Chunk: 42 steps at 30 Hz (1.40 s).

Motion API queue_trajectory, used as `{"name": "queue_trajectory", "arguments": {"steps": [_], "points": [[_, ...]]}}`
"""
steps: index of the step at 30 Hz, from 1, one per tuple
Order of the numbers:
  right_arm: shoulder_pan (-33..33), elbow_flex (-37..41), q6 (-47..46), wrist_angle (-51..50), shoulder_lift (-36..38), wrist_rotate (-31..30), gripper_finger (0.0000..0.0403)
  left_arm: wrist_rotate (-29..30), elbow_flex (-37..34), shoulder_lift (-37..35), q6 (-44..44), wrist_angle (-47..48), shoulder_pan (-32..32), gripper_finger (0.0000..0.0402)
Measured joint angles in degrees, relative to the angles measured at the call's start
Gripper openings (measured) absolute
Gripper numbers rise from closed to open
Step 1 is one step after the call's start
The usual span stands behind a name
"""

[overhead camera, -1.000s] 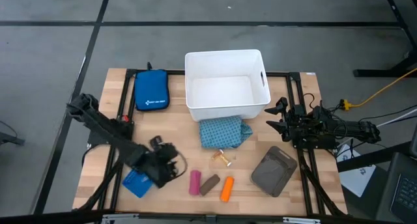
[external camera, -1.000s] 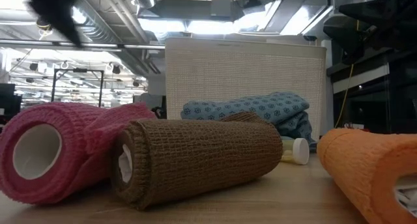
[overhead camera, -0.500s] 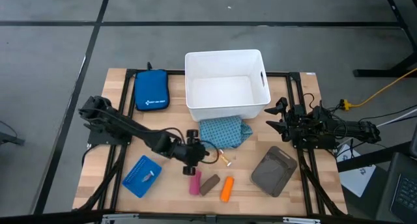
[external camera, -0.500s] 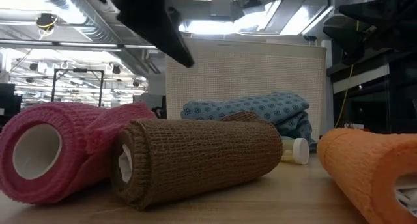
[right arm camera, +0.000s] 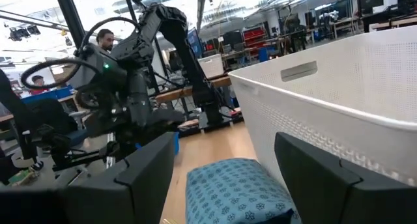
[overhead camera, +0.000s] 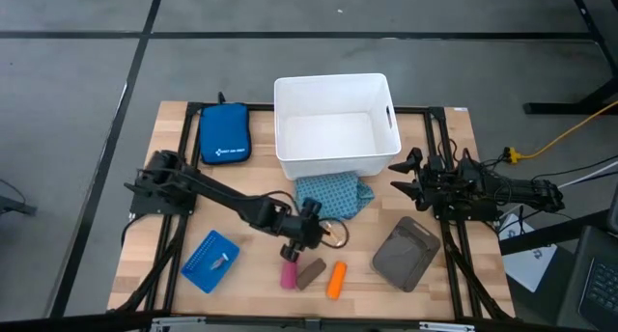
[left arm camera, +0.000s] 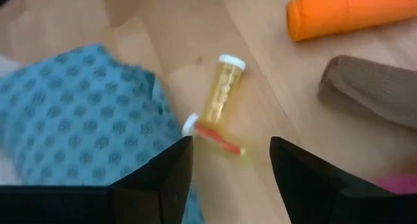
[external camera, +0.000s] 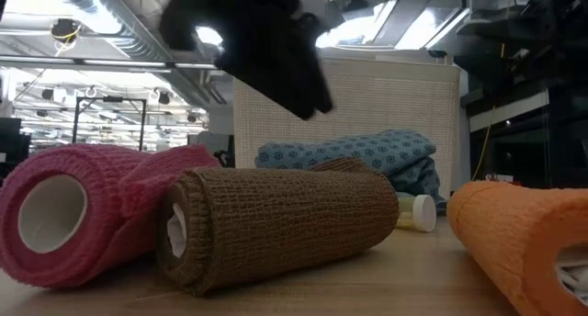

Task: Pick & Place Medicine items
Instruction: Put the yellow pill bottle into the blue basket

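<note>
1. A dark blue zipped pouch lies at the table's far left, beside the white bin; a light-blue tray sits near the front left edge.
2. The left gripper hovers mid-table above the small items, fingers parted with nothing between them; in its wrist view a small yellow vial and a small red one lie just ahead, one capped white, touching at their ends.
3. The pink roll, the brown roll and the orange roll lie in a row near the front edge; pink and brown touch, orange is just apart; up close they read as wrapped bandage rolls.
4. The teal patterned pack rests against the bin's front wall, just beyond the vials.
5. A grey tray lies flat at the front right.
6. The right gripper waits beside the bin's right corner, fingers spread wide and empty.
</note>
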State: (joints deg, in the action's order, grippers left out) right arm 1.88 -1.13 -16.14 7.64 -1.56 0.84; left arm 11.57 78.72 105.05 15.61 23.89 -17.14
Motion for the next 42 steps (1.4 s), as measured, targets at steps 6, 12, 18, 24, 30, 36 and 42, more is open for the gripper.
{"name": "queue_trajectory", "arguments": {"steps": [6, 12, 18, 24, 30, 36, 42], "points": [[0.01, 0.0, 0.05, 0.02, 0.0, -0.02, 0.0266, -5.84, 6.36, 7.11, 4.12, -1.52, 1.81, 0.0195], [0.01, 0.0, 1.57, 0.04, 0.0, -0.03, 0.0266, -9.27, 14.59, 12.85, 8.12, -2.47, 2.31, 0.0194], [0.01, 0.0, 1.6, 0.22, 0.0, -0.17, 0.0266, -11.19, 19.54, 17.01, 9.94, -2.4, 2.59, 0.0194], [0.01, 0.0, 1.6, 0.24, 0.0, -0.15, 0.0266, -11.76, 19.78, 20.04, 10.95, -2.09, 3.32, 0.0194], [0.01, 0.0, 1.6, 0.24, 0.0, -0.08, 0.0266, -11.82, 19.85, 20.11, 10.71, -1.25, 3.7, 0.0194], [0.01, 0.0, 1.62, 0.24, 0.0, 0.01, 0.0266, -12.67, 19.95, 21.23, 10.54, -1.89, 3.94, 0.0194], [-0.01, 0.0, 1.62, 0.32, 0.0, 0.0, 0.0266, -13.85, 19.87, 23.81, 9.96, -1.85, 4.58, 0.0194]]}}
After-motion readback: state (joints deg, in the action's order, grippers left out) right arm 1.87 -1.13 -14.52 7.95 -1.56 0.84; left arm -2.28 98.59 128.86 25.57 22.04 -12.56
